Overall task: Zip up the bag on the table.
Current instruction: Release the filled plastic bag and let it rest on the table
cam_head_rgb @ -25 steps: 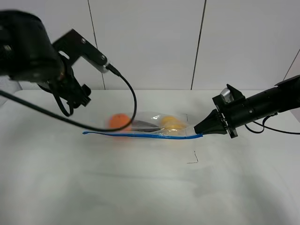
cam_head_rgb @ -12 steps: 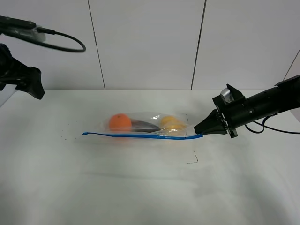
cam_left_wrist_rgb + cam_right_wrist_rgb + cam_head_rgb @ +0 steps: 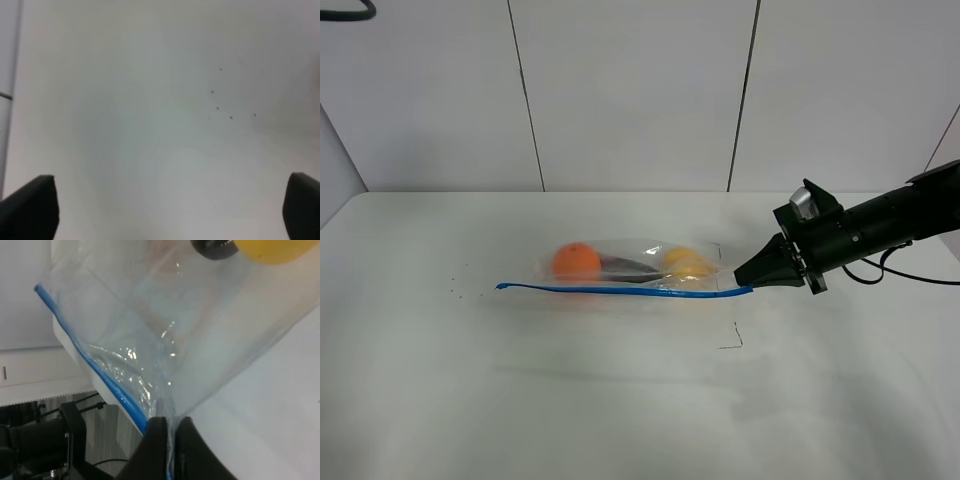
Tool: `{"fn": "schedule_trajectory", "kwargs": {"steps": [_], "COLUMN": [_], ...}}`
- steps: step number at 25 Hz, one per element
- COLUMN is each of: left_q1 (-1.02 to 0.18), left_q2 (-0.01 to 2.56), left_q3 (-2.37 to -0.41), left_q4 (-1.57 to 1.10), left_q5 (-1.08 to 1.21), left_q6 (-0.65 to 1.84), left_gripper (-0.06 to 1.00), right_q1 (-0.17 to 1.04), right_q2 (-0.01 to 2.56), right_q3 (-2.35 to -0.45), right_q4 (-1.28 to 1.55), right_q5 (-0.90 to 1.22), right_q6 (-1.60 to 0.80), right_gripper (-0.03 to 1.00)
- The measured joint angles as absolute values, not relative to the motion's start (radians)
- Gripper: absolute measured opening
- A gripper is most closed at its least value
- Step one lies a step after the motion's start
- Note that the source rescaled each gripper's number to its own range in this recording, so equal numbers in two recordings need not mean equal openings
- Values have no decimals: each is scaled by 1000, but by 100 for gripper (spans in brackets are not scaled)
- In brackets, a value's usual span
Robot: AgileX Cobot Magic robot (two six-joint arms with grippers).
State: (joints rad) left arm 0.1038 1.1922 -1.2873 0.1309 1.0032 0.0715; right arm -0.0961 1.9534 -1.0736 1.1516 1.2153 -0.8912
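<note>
The clear bag [image 3: 638, 262] lies in the middle of the white table [image 3: 620, 400], with an orange [image 3: 576, 261], a dark eggplant [image 3: 625, 267] and a yellow pear [image 3: 685, 262] inside. Its blue zipper strip [image 3: 620, 289] runs along the near edge. My right gripper [image 3: 748, 277] is shut on the strip's right end; in the right wrist view its tips [image 3: 169, 432] pinch the crinkly plastic [image 3: 165, 330] and the blue strip [image 3: 95, 375]. My left gripper [image 3: 170, 215] is out of the high view; its wrist view shows wide-apart fingers [image 3: 30, 207] over bare table [image 3: 150, 125].
Tiny dark specks [image 3: 460, 285] dot the table left of the bag, also seen as specks [image 3: 217, 107] in the left wrist view. A small black corner mark [image 3: 732, 340] lies near the bag's right end. A cable [image 3: 345, 10] shows at the top left.
The left arm has swung up and away to the left, out of the high view. The right gripper and the bag have stayed put.
</note>
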Motion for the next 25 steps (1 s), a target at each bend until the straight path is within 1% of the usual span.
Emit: {"fn": "schedule_trajectory", "kwargs": {"steps": [4,7,12,17,25], "left_q1": [107,107,107,107,107], "left_q2": [1131,1063,901,679,373], "left_q3": [-1278,-1223,-1055,-867,-687], "left_q4": [133,130,126,119,91], "left_q5": [1035,1033,1000,940,925], "left_q6": [68,68,44,22,16], "left_gripper": [100,100,100,100,100], "right_q1": [-96,-96,-96,-96,-96], "right_q2": [1953,1953,1953,1953,1953], "right_q3": [-1074,-1074,-1074,-1074,-1074], "right_q4": [1152,1152,1152,1152,1152], "right_q5": [1215,1215,1215,1215,1215], "right_q6": [-894,-894,-899,-901,-906], "right_gripper": [0,0,0,0,0]}}
